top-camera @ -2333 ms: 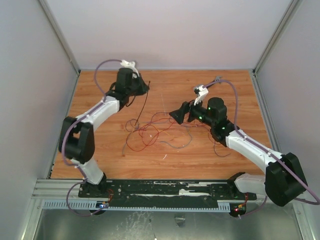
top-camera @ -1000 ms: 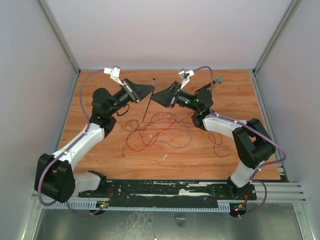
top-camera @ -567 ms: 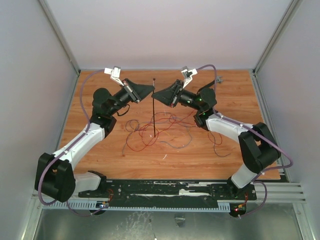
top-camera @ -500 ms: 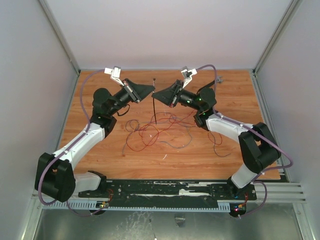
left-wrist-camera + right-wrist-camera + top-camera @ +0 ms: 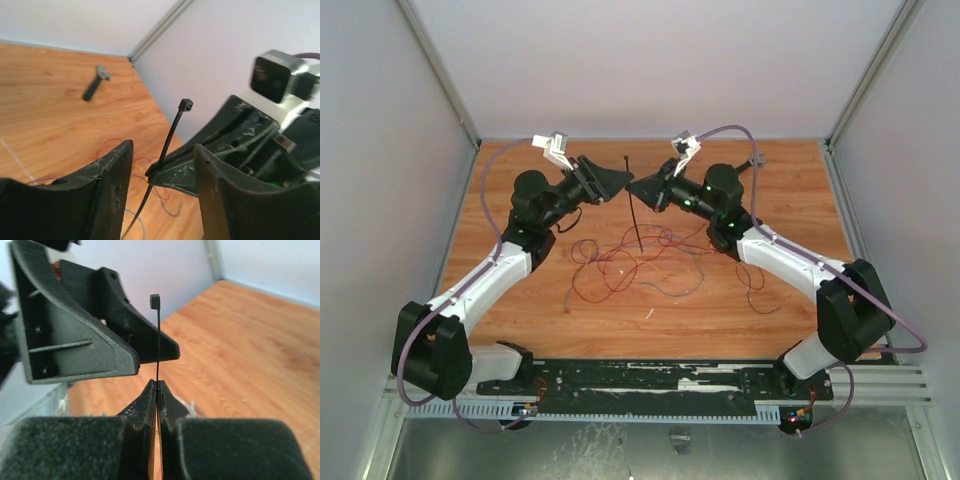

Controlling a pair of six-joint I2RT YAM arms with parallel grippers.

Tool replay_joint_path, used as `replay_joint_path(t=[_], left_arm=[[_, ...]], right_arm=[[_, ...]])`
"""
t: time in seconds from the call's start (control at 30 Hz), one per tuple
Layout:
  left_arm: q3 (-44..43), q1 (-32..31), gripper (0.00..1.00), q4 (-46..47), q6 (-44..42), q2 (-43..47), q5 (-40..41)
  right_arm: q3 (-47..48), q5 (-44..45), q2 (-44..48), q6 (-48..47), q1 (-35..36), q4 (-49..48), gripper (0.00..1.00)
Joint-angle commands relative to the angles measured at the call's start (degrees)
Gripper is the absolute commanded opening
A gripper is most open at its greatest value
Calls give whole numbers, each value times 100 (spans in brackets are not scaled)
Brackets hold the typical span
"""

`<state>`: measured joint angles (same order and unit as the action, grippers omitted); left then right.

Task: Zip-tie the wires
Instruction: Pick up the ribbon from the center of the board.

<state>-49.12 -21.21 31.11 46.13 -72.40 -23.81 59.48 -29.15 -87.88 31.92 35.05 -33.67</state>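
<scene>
Black stiff plastic zip tie point(image 5: 157, 340) pinched upright by your right gripper point(image 5: 157, 386), centre frame; left gripper point(image 5: 162, 150) jaws spread, just beside it

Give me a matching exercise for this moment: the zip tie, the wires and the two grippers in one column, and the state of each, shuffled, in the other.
Column 1
1. zip tie
2. wires
3. left gripper
4. right gripper

Column 2
A. open, fingers apart
B. lying in a loose tangle on the table
C. pinched shut on a thin black strip
D. standing upright in the air, head at the top

Pairs: 1-D, 2-B, 3-A, 4-C
</scene>
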Motion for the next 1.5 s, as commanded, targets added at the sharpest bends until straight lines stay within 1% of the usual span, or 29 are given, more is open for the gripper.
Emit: replay_joint_path(t=[0.0,0.1,0.2,0.33,0.43,0.7,0.87,1.17,1.37,1.47], left_arm=[[-482,-70,59,-769,-682,118,664],[-590,-161,61,-1050,-860,204,945],[-712,-319,61,-1427,-1063,219,1416],[-984,-571,58,-1989,-1384,73,2125],[-1077,-664,57,-2123,-1431,-37,2312],[-1121,-800,54,-2209,-1474,-265,2627],[-1093,-890,51,-2026,-1364,-362,2617],[-1132,-1022,49,-1863,-1292,-468,2693],[-1158,-1134,30,-1754,-1300,-675,2692],[-1160,-1155,24,-1725,-1292,-745,2757]], right_arm=[[587,1943,174,-1694,396,1985,0],[820,3083,58,-2193,641,2588,0],[1018,3978,-84,-2505,901,2937,0],[1300,4774,-276,-2769,1222,3263,0],[1395,5141,-325,-2857,1377,3327,0],[1470,5307,-321,-2884,1510,3329,0],[1496,5327,-346,-2897,1590,3319,0],[1512,5376,-377,-2924,1653,3312,0],[1518,5375,-389,-2911,1685,3323,0],[1531,5418,-404,-2924,1695,3347,0]])
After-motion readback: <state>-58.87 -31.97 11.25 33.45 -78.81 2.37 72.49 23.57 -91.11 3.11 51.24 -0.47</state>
